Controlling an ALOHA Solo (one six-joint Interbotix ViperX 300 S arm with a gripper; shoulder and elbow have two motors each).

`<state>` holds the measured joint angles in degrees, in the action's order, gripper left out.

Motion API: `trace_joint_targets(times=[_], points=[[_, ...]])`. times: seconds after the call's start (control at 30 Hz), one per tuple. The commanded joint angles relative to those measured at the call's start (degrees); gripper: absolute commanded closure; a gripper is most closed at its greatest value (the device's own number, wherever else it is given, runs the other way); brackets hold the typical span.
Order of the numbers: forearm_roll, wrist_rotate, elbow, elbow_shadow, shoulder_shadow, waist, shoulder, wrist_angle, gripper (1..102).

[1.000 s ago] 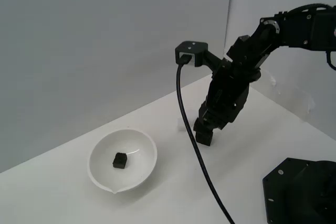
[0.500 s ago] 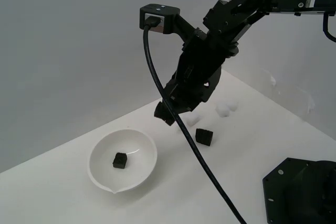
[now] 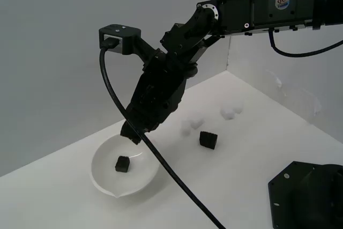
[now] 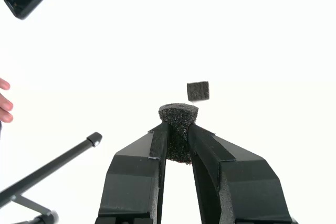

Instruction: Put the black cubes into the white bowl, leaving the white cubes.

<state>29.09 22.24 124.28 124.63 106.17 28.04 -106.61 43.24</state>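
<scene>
White tabletop (image 3: 257,148); gripper (image 4: 178,129) clamped on a black cube (image 4: 178,116) over the white bowl (image 3: 102,178), one cube (image 3: 122,163) inside below, another (image 3: 208,139) left out beside white cubes (image 3: 191,125)

- White tabletop (image 3: 257,154), meeting pale walls behind.
- White bowl (image 3: 102,172) rests on it toward the exterior view's left.
- One black cube (image 3: 208,139) sits on bare surface, apart from bowl.
- White cubes (image 3: 229,112), faint against the top, just beyond it.
- Black base plate (image 3: 305,194) at near-right corner.
</scene>
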Motion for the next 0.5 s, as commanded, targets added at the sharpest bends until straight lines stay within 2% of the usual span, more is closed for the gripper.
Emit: trace_joint_targets(times=[0.0,0.07,0.13,0.2,0.23,0.47], points=[[3.08,0.88,-1.93,-2.55,0.88,0.53,-0.53,-0.44,93],[5.19,1.41,-2.55,-3.08,0.79,0.62,-0.53,-1.05,80],[6.59,1.41,-2.9,-3.52,0.79,0.62,-0.53,-2.29,51],[6.77,1.41,-3.08,-3.6,0.79,0.88,-0.44,-3.34,21],[6.77,1.41,-2.99,-3.69,0.7,0.97,-0.35,-3.69,14],[6.77,1.41,-2.9,-3.52,-0.26,1.14,0.62,-3.6,13]])
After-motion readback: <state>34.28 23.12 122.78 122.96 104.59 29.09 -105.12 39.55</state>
